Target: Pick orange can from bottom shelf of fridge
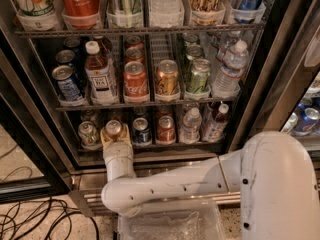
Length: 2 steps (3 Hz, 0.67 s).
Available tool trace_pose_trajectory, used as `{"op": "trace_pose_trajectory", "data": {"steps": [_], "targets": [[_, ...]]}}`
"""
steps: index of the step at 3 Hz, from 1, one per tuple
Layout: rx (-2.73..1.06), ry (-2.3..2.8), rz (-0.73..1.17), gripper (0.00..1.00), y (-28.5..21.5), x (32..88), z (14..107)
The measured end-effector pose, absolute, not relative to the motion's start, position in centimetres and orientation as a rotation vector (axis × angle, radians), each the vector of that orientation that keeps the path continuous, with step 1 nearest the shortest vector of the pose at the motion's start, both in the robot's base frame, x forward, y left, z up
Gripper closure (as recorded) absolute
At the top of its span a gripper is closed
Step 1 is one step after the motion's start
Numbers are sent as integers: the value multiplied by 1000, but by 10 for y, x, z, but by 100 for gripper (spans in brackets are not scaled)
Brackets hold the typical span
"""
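The orange can (pixel 114 128), with a silver lid and pull tab, stands on the bottom shelf (pixel 170 145) of the fridge (pixel 250 109), second lane from the left. My gripper (pixel 115 134) reaches into that lane from below, its tan fingers close against both sides of the can. The can's body is mostly hidden by the fingers and wrist. My white arm (pixel 200 179) runs right to left in front of the fridge's ribbed base.
On the bottom shelf, a silver-green can (pixel 88 133) stands left of the gripper. A blue can (pixel 141 131), a red can (pixel 165 129) and two bottles (pixel 191 124) stand to its right. A bronze can (pixel 167 77) sits on the middle shelf. Cables (pixel 30 219) lie on the floor.
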<state>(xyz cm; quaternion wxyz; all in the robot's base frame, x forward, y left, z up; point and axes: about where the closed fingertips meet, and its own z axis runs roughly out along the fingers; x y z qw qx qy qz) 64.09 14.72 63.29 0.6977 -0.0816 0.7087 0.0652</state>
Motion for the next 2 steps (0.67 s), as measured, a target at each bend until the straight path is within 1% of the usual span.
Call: {"op": "trace_pose_trajectory", "data": {"steps": [2], "targets": [[-197,1573,166,100,148,634,642]]}}
